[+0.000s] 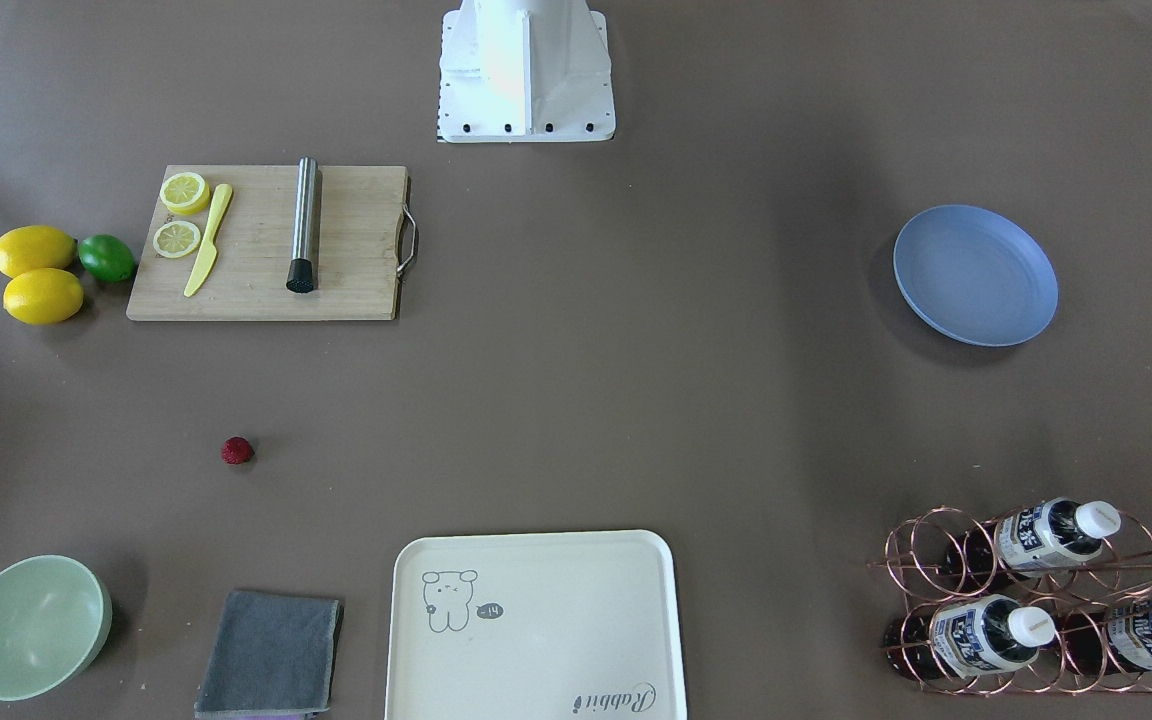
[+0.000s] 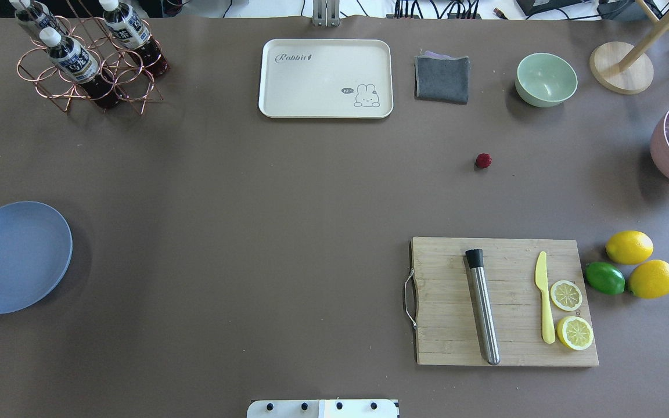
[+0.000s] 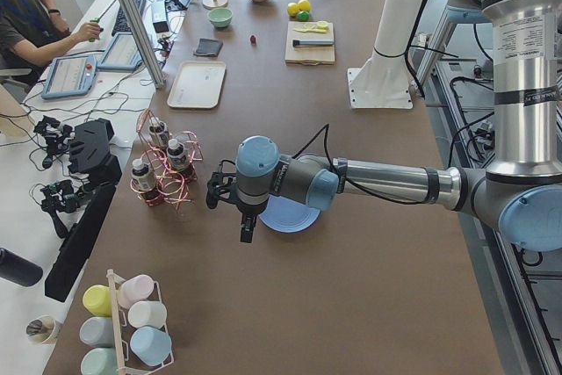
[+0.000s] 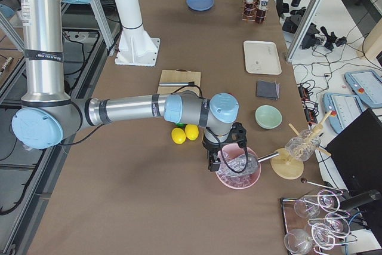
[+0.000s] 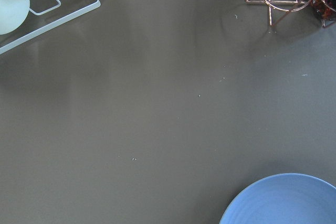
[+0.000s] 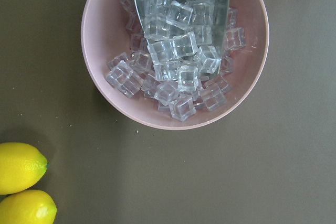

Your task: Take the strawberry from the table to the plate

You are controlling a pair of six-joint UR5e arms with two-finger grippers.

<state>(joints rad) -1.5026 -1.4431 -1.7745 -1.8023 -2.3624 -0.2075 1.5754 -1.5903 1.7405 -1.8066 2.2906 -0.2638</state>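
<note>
The small dark-red strawberry (image 2: 483,161) (image 1: 237,451) lies alone on the brown table (image 2: 253,203), between the green bowl and the cutting board. The empty blue-grey plate (image 2: 15,255) (image 1: 976,275) (image 5: 283,200) sits at the table's far left edge in the overhead view. Only the side views show the grippers. My left gripper (image 3: 248,227) hangs over the table beside the plate (image 3: 294,217). My right gripper (image 4: 213,162) hangs above a pink bowl of ice, far from the strawberry. Whether either is open or shut I cannot tell.
A cutting board (image 2: 503,302) holds a metal muddler, a yellow knife and lemon slices, with lemons (image 2: 629,247) and a lime beside it. Cream tray (image 2: 326,78), grey cloth (image 2: 442,78), green bowl (image 2: 545,79), bottle rack (image 2: 87,64), pink ice bowl (image 6: 176,51). A person (image 3: 35,28) sits beyond the table.
</note>
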